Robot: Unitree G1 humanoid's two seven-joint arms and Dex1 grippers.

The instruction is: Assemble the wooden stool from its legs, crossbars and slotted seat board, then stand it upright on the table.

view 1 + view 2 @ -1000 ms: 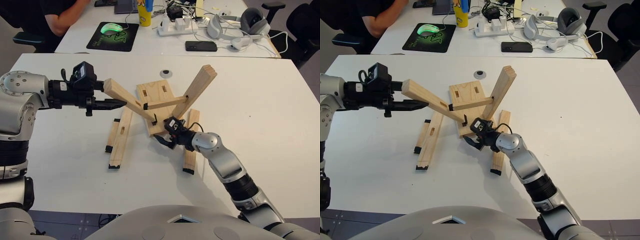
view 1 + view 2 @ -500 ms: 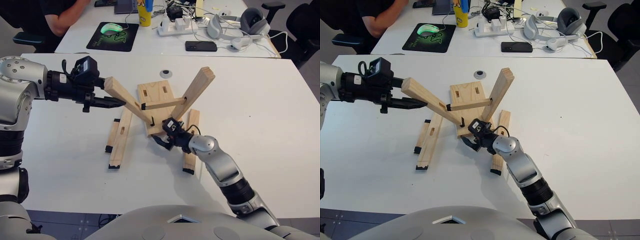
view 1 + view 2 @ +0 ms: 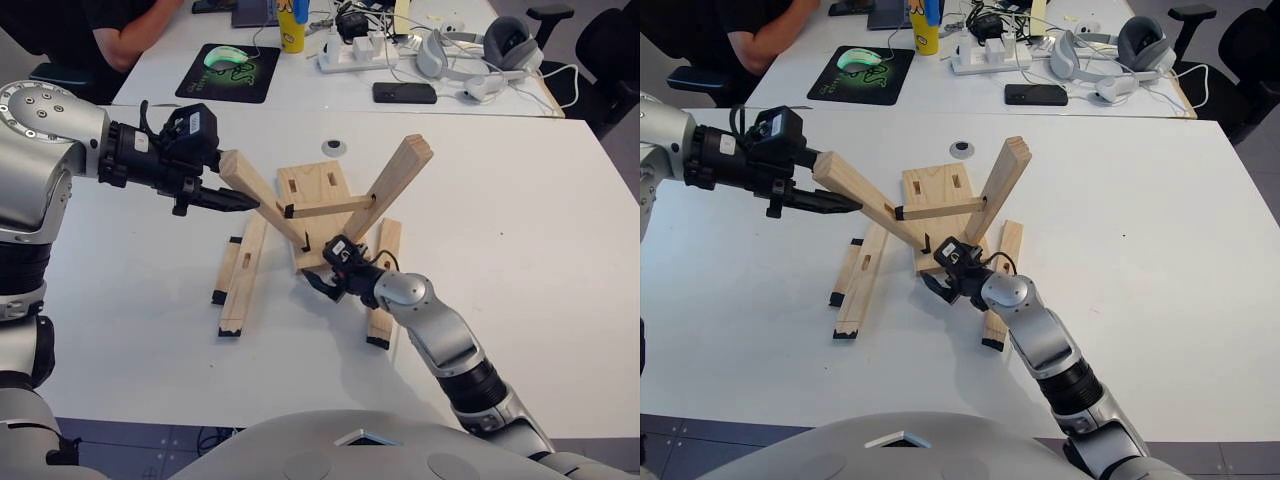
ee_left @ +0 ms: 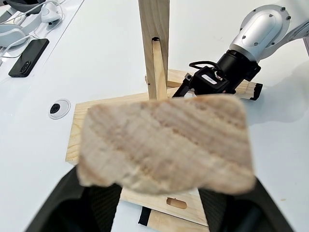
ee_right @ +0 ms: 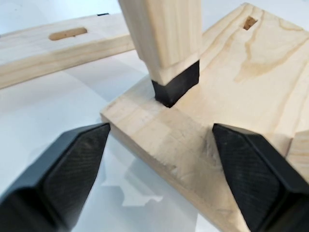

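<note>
My left hand [image 3: 240,192] clamps the upper end of a leg [image 3: 270,205], which slants down toward four o'clock, foot on the seat board [image 3: 312,185]. My right hand [image 3: 322,282], fingers apart, straddles the board's corner there.

Left arm [image 3: 45,150]: rounded silver-grey shell, black wrist section, thin black cable loop, small white label. Right arm [image 3: 445,335]: same silver shell, ribbed black collar, black wrist cable. Left gripper [image 3: 242,196] and right gripper [image 3: 320,283] are black, with matte wedge-shaped fingers [image 5: 72,169].
</note>
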